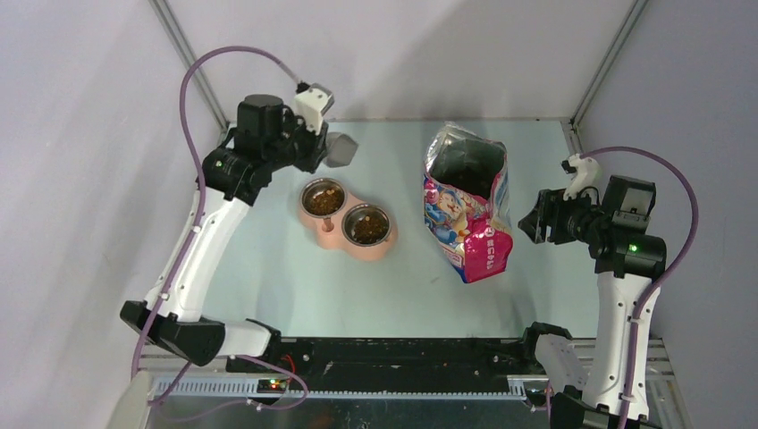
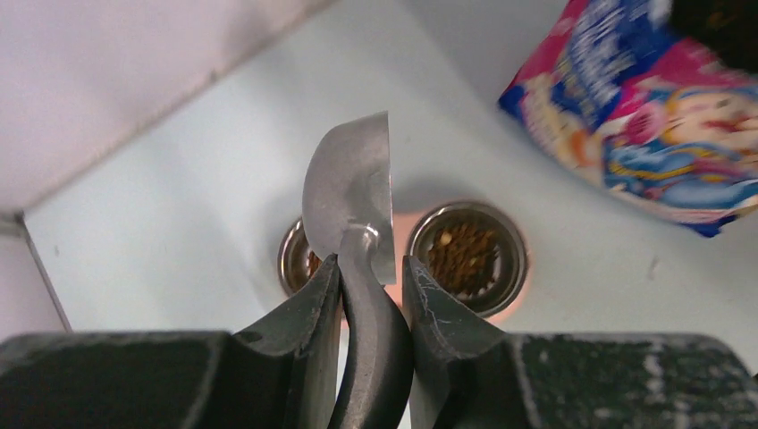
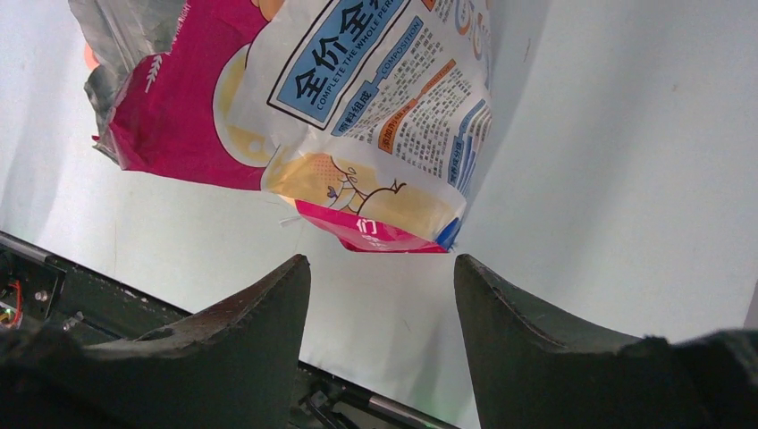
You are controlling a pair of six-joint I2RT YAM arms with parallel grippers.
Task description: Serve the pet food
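Top external view: the pet food (image 1: 324, 198) lies in both cups of the pink twin bowl (image 1: 328, 234) mid-desk (image 1: 268, 286). The printed bag (image 1: 465, 210) stands open just right of it.
Left jaws: clamped on the dark handle of the metal scoop (image 1: 341, 150), which is held up beyond the bowl.
Right jaws: apart and holding nothing, beside the bag without touching it.
Step in hand: I judge serving is nearly done, with the scoop lifted away from the filled cups.
Next move: I'd either put the scoop down on bare desk or go back to the bag mouth. A refill would call for the right arm to steady the bag.
Left wrist only: I see no kibble on the scoop's blade, and the grip on the handle is plain.
Right wrist only: there is a clear gap between its jaws and the bag's bottom corner.
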